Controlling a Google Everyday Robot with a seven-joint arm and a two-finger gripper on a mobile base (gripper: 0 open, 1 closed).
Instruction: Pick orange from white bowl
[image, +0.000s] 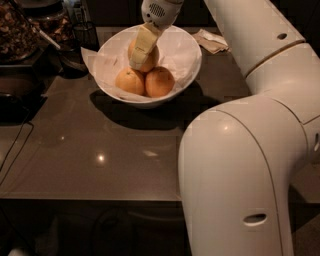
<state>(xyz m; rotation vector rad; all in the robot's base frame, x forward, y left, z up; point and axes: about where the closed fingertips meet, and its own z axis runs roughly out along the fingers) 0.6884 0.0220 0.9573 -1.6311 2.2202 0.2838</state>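
Note:
The white bowl (193, 56), lined with crinkled white paper, stands at the back of the dark table. In it lie three oranges of about the same size and colour, one on top of the other two. My gripper (141, 52) reaches down into the bowl from above and is open around the top orange, with a pale part of it covering the fruit's front left. The far side of the orange is hidden.
My bulky white arm (250, 150) fills the right side of the view. A crumpled napkin (212, 41) lies right of the bowl. A dark cup (85, 35), a ladle (62, 52) and a container of brown food (17, 27) stand at the left. A cable (15, 145) runs along the left edge.

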